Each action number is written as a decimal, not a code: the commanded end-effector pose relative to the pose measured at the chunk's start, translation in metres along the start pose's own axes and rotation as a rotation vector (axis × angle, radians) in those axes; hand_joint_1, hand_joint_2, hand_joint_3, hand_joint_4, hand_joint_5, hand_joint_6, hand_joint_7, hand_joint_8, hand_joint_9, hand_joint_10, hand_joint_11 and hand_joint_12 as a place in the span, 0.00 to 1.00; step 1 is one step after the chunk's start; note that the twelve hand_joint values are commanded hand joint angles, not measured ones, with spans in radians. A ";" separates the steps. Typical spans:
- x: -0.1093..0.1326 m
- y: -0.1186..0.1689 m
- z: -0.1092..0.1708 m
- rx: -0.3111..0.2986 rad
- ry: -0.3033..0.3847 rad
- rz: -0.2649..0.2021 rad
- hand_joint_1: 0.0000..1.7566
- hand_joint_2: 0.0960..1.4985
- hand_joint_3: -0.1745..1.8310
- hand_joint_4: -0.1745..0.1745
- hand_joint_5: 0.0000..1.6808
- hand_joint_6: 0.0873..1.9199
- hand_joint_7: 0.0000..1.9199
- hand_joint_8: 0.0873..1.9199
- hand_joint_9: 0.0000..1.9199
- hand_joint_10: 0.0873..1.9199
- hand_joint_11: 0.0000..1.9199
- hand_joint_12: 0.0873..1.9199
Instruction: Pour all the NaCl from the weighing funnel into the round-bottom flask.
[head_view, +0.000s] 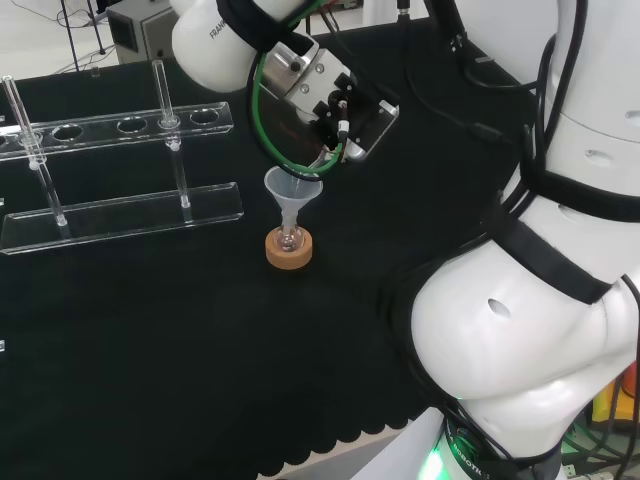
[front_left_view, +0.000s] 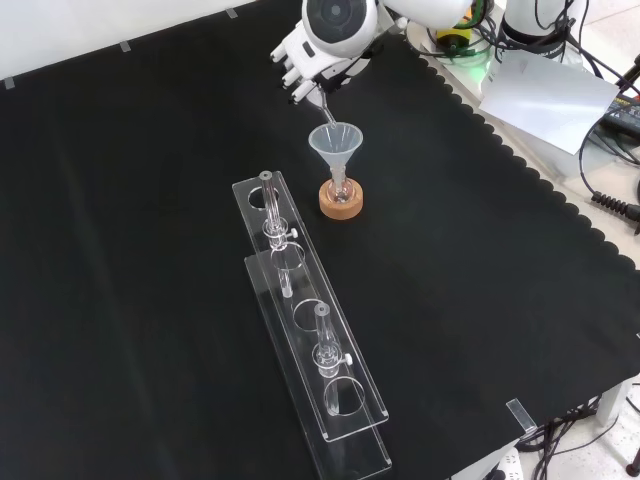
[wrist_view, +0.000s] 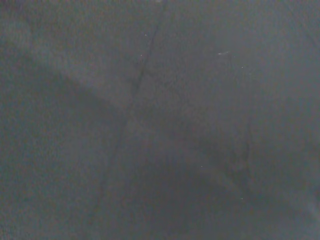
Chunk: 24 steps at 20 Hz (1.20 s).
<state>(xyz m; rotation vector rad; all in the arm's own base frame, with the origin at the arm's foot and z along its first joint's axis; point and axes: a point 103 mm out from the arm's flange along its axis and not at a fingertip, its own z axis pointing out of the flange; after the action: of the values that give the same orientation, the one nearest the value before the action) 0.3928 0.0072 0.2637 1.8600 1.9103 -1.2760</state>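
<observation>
Above the cork ring (front_left_view: 341, 200) near the middle of the desk (front_left_view: 150, 200), a clear funnel (front_left_view: 334, 141) sat with its stem down in the neck of a small round-bottom flask (front_left_view: 340, 186), which stood upright in that ring. Just past the funnel's rim in the front view, up and to the left of it, the hand (front_left_view: 305, 62) hung with its white fingers (front_left_view: 296, 72) bent downward. A thin clear piece, apparently the weighing funnel (front_left_view: 318, 100), ran from those fingers down toward the funnel's mouth. The fingers seemed to be pinching it, though the glass was hard to make out.

From the head view, the hand (head_view: 335, 110) stood up and to the right of the funnel (head_view: 293, 193), with the clear piece (head_view: 318, 162) slanting down and left, its lower end at or just over the rim; I could not tell whether it touched. Its long axis tilted, the low end toward the funnel.

As a judgement, the pour depended on that low end staying inside the rim's circle, not beside it, since salt dropped outside would land on the cloth. Whether any NaCl remained in the piece could not be seen.

A clear two-tier rack (front_left_view: 310, 350) with upright tubes lay well apart toward the front view's bottom, clear of the work.
</observation>
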 end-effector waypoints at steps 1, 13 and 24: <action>0.002 -0.001 -0.004 0.003 -0.031 0.008 0.60 0.75 0.00 1.00 0.65 0.44 0.30 0.27 0.47 0.19 0.31 0.62; 0.004 -0.006 -0.011 -0.002 -0.074 0.022 0.60 0.75 0.00 1.00 0.65 0.44 0.29 0.27 0.47 0.19 0.31 0.62; 0.004 -0.009 -0.015 -0.003 -0.105 0.033 0.60 0.75 0.00 1.00 0.64 0.44 0.29 0.27 0.47 0.19 0.31 0.62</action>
<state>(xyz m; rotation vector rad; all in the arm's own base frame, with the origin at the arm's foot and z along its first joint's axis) 0.3907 0.0210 0.2739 1.7880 1.8289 -1.3231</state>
